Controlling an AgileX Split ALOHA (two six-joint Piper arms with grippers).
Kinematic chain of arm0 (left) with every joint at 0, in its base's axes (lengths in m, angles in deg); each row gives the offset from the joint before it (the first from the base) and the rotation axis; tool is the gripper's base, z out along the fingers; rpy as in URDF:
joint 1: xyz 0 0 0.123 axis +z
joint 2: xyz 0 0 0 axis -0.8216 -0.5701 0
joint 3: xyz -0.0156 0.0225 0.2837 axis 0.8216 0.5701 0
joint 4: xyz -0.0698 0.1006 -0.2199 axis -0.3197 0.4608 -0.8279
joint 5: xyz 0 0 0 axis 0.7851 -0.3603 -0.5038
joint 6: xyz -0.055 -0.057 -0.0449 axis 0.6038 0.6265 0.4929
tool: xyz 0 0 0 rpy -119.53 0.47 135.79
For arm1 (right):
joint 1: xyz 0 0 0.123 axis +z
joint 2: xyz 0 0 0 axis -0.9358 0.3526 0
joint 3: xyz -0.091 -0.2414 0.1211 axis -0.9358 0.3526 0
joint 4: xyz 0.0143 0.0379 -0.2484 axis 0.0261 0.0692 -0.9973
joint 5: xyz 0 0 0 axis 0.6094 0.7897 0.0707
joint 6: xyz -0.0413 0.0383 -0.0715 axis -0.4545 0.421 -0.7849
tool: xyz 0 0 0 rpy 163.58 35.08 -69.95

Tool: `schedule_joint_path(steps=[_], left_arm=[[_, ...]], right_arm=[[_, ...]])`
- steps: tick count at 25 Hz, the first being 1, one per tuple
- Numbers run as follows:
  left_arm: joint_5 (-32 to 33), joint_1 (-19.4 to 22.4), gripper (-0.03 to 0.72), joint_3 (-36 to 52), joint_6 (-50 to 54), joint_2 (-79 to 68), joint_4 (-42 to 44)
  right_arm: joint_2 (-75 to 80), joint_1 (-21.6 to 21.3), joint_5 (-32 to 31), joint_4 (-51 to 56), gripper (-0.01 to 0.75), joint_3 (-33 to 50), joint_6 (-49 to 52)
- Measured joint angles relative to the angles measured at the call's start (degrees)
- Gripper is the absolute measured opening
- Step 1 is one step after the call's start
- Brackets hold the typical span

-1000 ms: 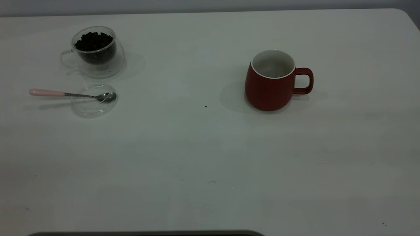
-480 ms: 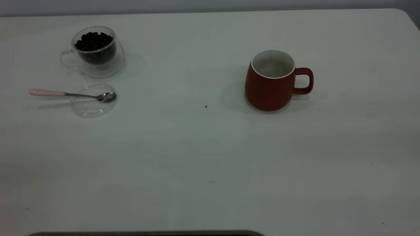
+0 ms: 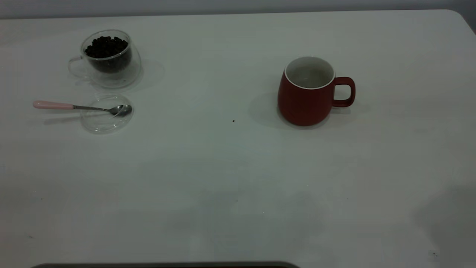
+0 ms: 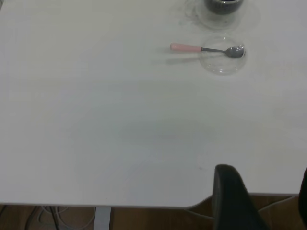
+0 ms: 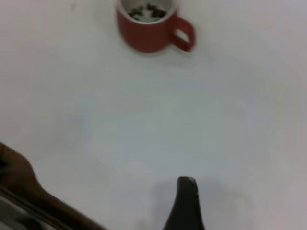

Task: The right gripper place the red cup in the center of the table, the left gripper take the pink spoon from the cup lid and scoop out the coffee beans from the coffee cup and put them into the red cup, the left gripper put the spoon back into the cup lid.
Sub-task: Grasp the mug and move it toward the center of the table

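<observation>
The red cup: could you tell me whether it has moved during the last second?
No. The red cup sits equally far from the dark speck on the table.

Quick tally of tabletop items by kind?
Cups: 2, the red cup and the coffee cup holding coffee beans
Spoons: 1, the pink spoon
Lids: 1, the cup lid
Total: 4

Pink spoon (image 3: pixel 80 107) across cup lid (image 3: pixel 106 113)
</observation>
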State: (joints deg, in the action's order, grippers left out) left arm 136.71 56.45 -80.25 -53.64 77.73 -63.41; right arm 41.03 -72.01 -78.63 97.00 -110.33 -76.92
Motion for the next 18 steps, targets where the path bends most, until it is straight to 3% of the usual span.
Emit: schedule_joint_path(steps=[7,18], left_arm=[[0.0,0.0,0.399,0.0,0.0,0.0,0.0],[0.0,0.0,0.399,0.0,0.0,0.0,0.0]], right_arm=[[17.6,0.0,5.5,13.7,0.689,-4.2,-26.3],[40.2,8.2,14.1,16.1,0.671,-14.8,-32.1]])
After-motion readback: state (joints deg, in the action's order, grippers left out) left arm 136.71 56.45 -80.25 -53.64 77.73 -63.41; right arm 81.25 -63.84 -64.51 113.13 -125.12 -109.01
